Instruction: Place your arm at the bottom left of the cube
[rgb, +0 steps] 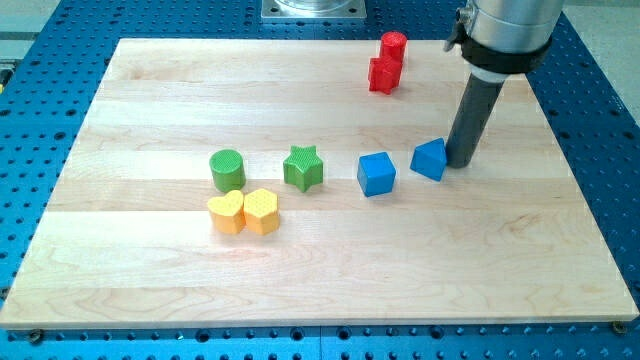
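On a wooden board (150, 290), my tip (461, 161), a bare rod holding nothing, stands just right of a blue prism-like block (430, 158), apparently touching it. The blue cube (376, 173) sits just left of that block; a green star (302, 167), green cylinder (227, 170) and two yellow blocks (244, 211) lie farther left, two red blocks (388, 61) above.

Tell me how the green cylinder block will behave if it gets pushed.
The upright green cylinder block will probably slide on its flat base rather than roll. Its round side may let it slip off my tip, now beside the blue wedge-like block. Pushed toward the view's bottom, it would likely bump the yellow heart-shaped block.
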